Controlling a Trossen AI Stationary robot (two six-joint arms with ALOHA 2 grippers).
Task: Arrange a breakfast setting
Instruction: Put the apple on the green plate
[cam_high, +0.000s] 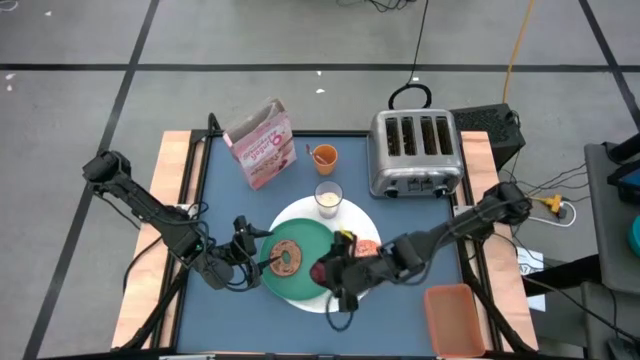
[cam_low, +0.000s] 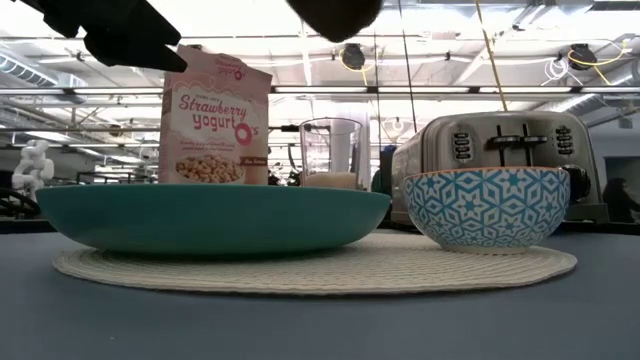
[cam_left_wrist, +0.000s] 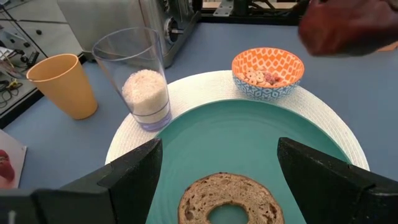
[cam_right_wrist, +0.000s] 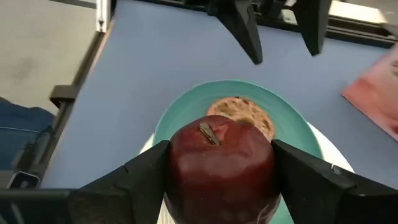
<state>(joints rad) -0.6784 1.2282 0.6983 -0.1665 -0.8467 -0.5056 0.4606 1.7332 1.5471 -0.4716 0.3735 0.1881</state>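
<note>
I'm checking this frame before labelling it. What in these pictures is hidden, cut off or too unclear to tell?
- Metal spoon: seen in no view.
- Bagel: cut by the left wrist picture's edge; hidden in the low view behind the green plate rim.
- Dark red fruit: fills the right gripper, covering part of the plate; a blur in the left wrist view.
- Orange cup: not visible in the low view.
- Left gripper: open over the bagel.
</note>
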